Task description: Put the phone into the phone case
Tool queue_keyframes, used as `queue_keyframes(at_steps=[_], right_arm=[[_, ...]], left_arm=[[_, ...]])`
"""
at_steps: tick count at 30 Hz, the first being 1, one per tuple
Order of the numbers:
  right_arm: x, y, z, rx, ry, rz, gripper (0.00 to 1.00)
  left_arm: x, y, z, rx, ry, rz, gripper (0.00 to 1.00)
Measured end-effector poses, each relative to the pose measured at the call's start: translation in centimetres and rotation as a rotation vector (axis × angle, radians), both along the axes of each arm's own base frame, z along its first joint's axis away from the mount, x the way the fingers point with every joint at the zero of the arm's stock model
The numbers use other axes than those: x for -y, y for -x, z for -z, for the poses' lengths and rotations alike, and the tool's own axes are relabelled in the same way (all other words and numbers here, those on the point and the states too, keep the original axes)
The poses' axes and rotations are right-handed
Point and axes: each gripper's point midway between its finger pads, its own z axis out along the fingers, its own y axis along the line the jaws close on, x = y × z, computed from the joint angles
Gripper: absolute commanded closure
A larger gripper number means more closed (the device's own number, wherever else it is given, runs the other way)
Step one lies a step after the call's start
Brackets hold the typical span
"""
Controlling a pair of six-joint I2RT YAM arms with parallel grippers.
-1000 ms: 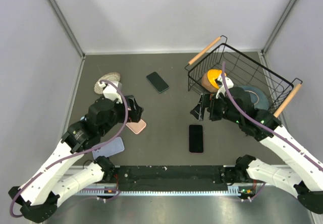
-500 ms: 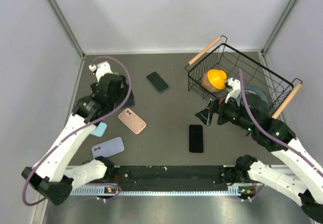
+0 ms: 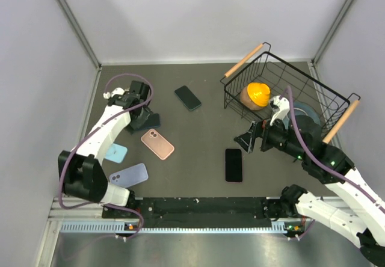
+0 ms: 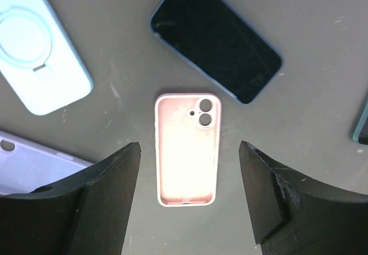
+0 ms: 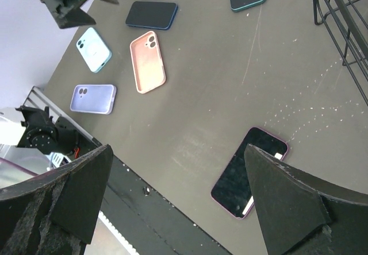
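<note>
From above: left gripper (image 3: 143, 119) near the pink case (image 3: 157, 144), fingers apart; right gripper (image 3: 245, 141) spread wide, just beyond the black phone (image 3: 233, 165). Left wrist: fingers (image 4: 106, 194) apart and empty, pink case (image 4: 188, 149) framed between them. Right wrist: fingers (image 5: 287, 209) wide apart, black phone (image 5: 248, 172) lying below, well apart from the pink case (image 5: 148, 62).

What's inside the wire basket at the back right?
An orange rounded object sits in the basket, plus a blue-grey round thing partly hidden by the right arm, so its full shape is unclear.
</note>
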Motion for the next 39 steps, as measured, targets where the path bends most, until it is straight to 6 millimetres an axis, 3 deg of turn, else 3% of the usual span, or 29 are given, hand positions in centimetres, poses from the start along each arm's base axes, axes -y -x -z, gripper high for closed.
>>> queue_keyframes(at_steps=[3, 7, 10, 13, 21, 30, 34, 36, 37, 39], right_arm=[[0.0, 0.0, 0.0, 0.002, -0.001, -0.003, 0.02], [0.1, 0.2, -0.2, 0.008, -0.007, -0.003, 0.03], [0.1, 0.2, -0.3, 0.009, -0.009, -0.003, 0.03], [0.0, 0.2, -0.3, 0.007, -0.011, -0.006, 0.03], [-0.3, 0.6, -0.3, -0.008, -0.026, -0.027, 0.03], [-0.8, 0.8, -0.2, -0.031, -0.037, -0.047, 0.03], [-0.9, 0.9, -0.1, -0.04, -0.042, -0.048, 0.03], [-1.0, 0.9, -0.1, -0.045, -0.042, -0.051, 0.03], [-1.0, 0.9, -0.1, -0.047, -0.042, -0.053, 0.03], [-1.1, 0.9, 0.0, -0.051, -0.04, -0.055, 0.03]], left_arm=[[-0.1, 0.9, 2.6, -0.09, -0.002, -0.04, 0.27], [-0.2, 2.0, 5.6, -0.184, -0.013, -0.054, 0.34], [-0.2, 3.0, 7.2, -0.221, -0.012, -0.054, 0.36], [-0.1, 3.7, 8.5, -0.241, -0.001, -0.048, 0.43], [1.1, 3.7, 11.2, -0.269, 0.056, -0.028, 0.56], [1.0, 4.9, 13.0, -0.303, 0.057, -0.032, 0.6], [0.9, 5.1, 13.3, -0.303, 0.055, -0.042, 0.72], [0.9, 4.9, 13.3, -0.297, 0.057, -0.042, 0.95], [0.9, 4.9, 13.3, -0.297, 0.054, -0.038, 1.0], [0.8, 4.9, 13.3, -0.296, 0.05, -0.032, 1.0]])
